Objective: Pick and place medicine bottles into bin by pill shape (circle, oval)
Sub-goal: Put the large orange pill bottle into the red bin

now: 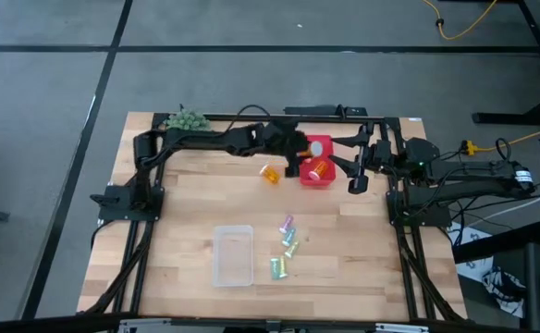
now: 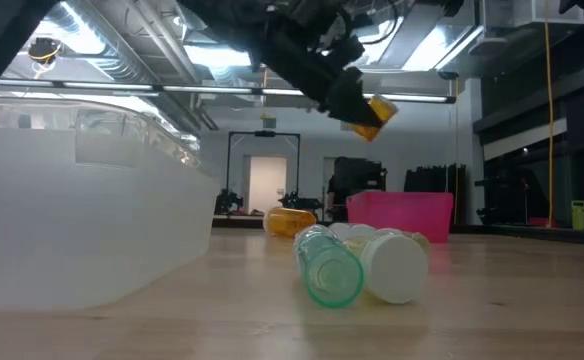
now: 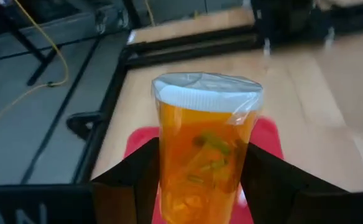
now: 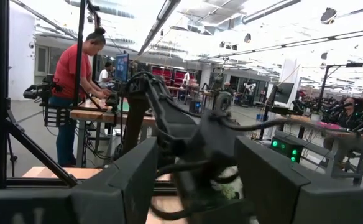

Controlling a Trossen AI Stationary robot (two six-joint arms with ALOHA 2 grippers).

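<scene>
My left gripper [image 1: 303,163] is shut on a translucent orange bottle with a white cap [image 3: 205,143] and holds it above the red bin [image 1: 318,176]. The low view shows the bottle [image 2: 374,114] well above the bin's rim [image 2: 400,203]. A second orange bottle [image 1: 270,173] lies on its side on the table left of the bin. Several pastel bottles [image 1: 287,242] lie on their sides in the table's middle, a green one [image 2: 329,265] nearest the low camera. My right gripper [image 4: 194,180] [image 1: 357,183] is open and empty, just right of the bin. My left gripper pinches the orange bottle's body [image 3: 169,168] between its two fingers [image 3: 132,183], one on each side, below the white cap [image 3: 206,90]. The cap end sticks out past the fingertips. The bottle is lifted clear and tilted, slanting down over the red bin.
A clear plastic bin [image 1: 233,254] stands near the table's front, left of the pastel bottles. A spiky green ball [image 1: 185,118] sits at the far left corner. In the right wrist view, a person [image 4: 76,81] stands at a bench in the room beyond.
</scene>
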